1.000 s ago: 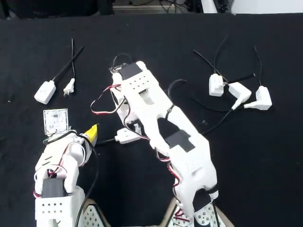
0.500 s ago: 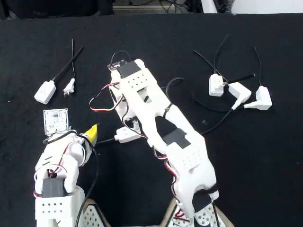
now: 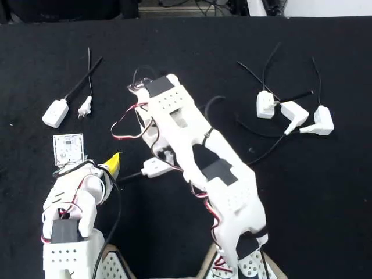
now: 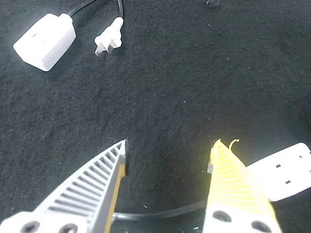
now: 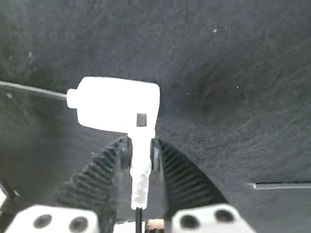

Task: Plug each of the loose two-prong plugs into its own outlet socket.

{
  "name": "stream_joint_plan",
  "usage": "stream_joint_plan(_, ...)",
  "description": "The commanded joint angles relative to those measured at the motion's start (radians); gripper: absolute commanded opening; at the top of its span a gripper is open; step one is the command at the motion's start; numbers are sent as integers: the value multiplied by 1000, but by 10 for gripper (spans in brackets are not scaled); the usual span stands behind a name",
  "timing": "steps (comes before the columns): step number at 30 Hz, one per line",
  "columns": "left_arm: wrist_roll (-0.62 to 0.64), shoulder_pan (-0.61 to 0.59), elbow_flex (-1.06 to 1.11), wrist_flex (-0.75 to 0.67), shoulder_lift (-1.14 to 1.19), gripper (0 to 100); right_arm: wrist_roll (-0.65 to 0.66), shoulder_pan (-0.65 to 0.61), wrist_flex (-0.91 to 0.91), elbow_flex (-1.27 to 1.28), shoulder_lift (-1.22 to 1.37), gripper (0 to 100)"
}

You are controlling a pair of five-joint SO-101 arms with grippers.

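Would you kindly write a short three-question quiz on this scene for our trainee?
1. True or false: the left gripper is open.
2. What is the right gripper shut on? A) a cable B) a plug C) nothing
3. Fill in: in the high view, the loose plug lies beside a white ___.
Key: 1 true; 2 B; 3 socket.
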Motion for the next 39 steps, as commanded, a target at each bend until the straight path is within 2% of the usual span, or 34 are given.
stream_joint_plan(1,2,-8,-21,-9,-6,271,43,-23,-55,64,-68,11)
stream_joint_plan(16,2,-10,-21,-8,-6,271,126,-21,-44,93,-206,11)
stream_joint_plan(22,2,-10,-19,-8,-6,271,245,-20,-40,91,-216,11)
stream_joint_plan(27,2,-10,-18,-8,-6,271,256,6,44,101,-252,11)
stream_joint_plan(34,2,-10,-18,-8,-6,271,264,32,6,420,-449,11)
stream_joint_plan(39,2,-10,-18,-8,-6,271,311,51,-250,765,-783,11)
